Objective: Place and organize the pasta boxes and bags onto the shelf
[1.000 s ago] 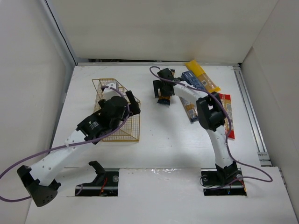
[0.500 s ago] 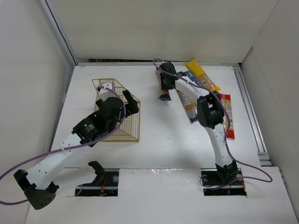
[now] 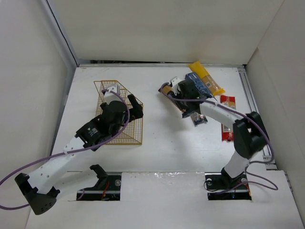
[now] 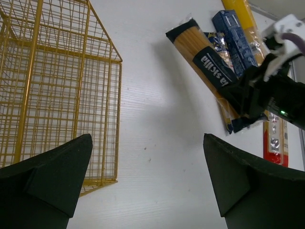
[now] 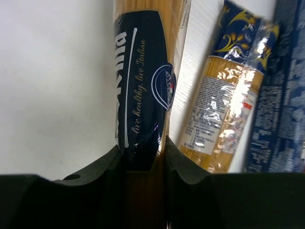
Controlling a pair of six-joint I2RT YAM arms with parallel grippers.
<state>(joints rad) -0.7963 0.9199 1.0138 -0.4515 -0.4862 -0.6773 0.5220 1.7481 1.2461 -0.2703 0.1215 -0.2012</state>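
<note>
My right gripper (image 3: pixel 187 98) is shut on the orange-yellow pasta pack with the dark blue label (image 3: pixel 167 89), which slants across the back middle of the table. In the right wrist view the pack (image 5: pixel 140 86) runs up between my fingers (image 5: pixel 190 167), gripper (image 5: pixel 143 162). Next to it lie a clear-and-blue bag (image 5: pixel 224 109) and the dark blue box (image 5: pixel 281 119) (image 3: pixel 196 81). A yellow bag (image 3: pixel 206 77) and a red-orange pack (image 3: pixel 228 117) lie further right. The gold wire shelf (image 3: pixel 107 93) (image 4: pixel 57 86) stands at the left. My left gripper (image 3: pixel 135 107) (image 4: pixel 147 191) hangs open over its right edge, with nothing in it.
White walls close in the table on the left, back and right. A metal rail (image 3: pixel 257 114) runs along the right edge. From the left wrist I see the right gripper (image 4: pixel 267 90) on the pack (image 4: pixel 205 57), with bare table between shelf and packs.
The right gripper has shut on the orange-yellow pack. Its arm has swung its elbow out to the right and the gripper has come nearer and rightward. The left arm has shifted only slightly.
</note>
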